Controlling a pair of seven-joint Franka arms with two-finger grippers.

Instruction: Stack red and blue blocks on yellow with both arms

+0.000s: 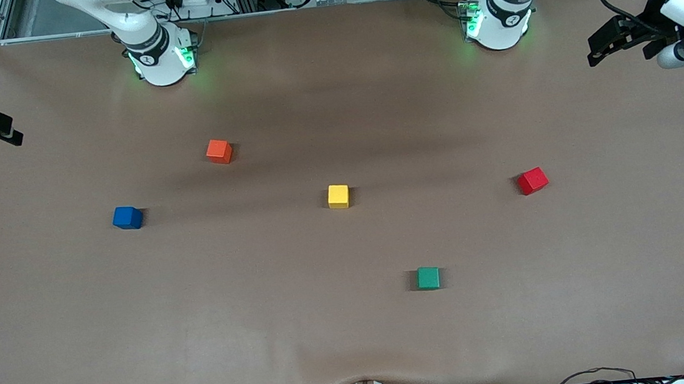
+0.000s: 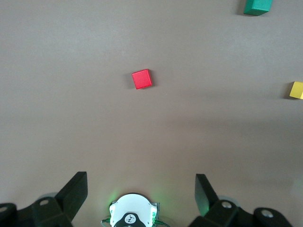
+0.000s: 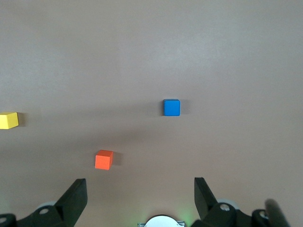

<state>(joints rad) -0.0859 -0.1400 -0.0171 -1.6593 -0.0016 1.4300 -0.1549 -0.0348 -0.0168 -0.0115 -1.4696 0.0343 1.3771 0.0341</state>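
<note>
The yellow cube (image 1: 338, 196) sits mid-table; it also shows in the left wrist view (image 2: 297, 90) and the right wrist view (image 3: 8, 120). The red cube (image 1: 532, 180) lies toward the left arm's end and shows in the left wrist view (image 2: 142, 79). The blue cube (image 1: 127, 217) lies toward the right arm's end and shows in the right wrist view (image 3: 171, 107). My left gripper (image 1: 595, 50) (image 2: 140, 182) hangs open and empty, high over the left arm's end. My right gripper (image 1: 10, 130) (image 3: 138, 185) hangs open and empty, high over the right arm's end.
An orange-red cube (image 1: 219, 151) (image 3: 103, 159) lies farther from the front camera than the blue cube, between it and the yellow. A green cube (image 1: 428, 278) (image 2: 257, 6) lies nearer the front camera than the yellow. The arm bases (image 1: 161, 59) (image 1: 496, 23) stand at the table's back edge.
</note>
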